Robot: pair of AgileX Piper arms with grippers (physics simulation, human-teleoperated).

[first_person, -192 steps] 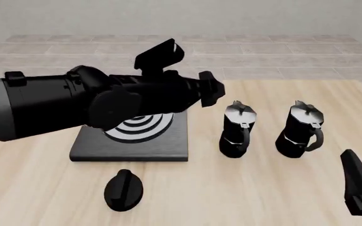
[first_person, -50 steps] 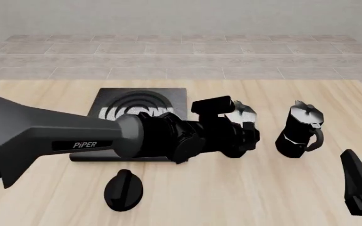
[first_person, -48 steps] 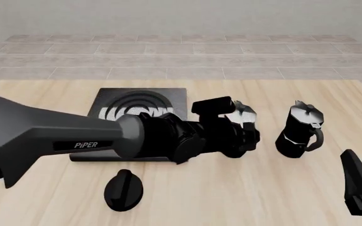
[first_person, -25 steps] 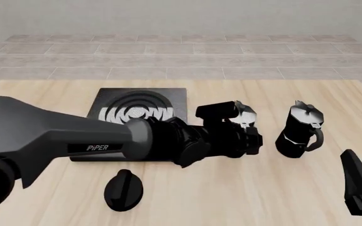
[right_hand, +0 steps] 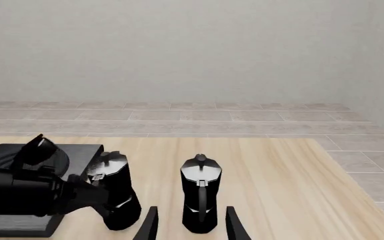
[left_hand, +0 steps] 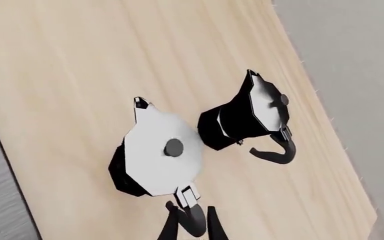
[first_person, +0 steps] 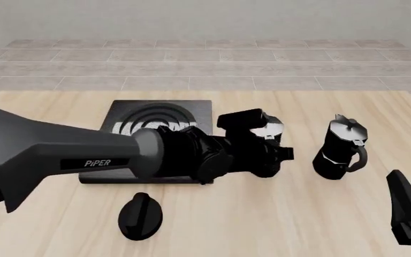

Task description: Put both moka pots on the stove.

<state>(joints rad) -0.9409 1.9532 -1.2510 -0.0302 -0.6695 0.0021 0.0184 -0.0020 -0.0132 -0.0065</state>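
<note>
Two black faceted moka pots with silvery lids stand on the wooden table to the right of the stove (first_person: 123,114). My left arm reaches across the stove's front to the left moka pot (first_person: 268,130). In the left wrist view its lid (left_hand: 162,152) is seen from above. My left gripper (left_hand: 193,231) is shut on this pot's curved handle, with a finger (left_hand: 168,230) on each side. The right moka pot (first_person: 340,147) stands free, also seen in the wrist views (left_hand: 245,117) (right_hand: 201,200). My right gripper (right_hand: 192,227) is open near the table's front right (first_person: 409,214), well short of that pot.
A black teardrop knob (first_person: 139,216) lies on the table in front of the stove. The left arm's body (first_person: 84,158) covers the stove's front half. The table's right edge runs close beyond the right pot. A tiled floor and a wall lie behind.
The left arm swung from above the stove down to the left pot. Over the last half second its wrist drew slightly left and up, and the pot's lid shifted left with it. The right gripper stayed still.
</note>
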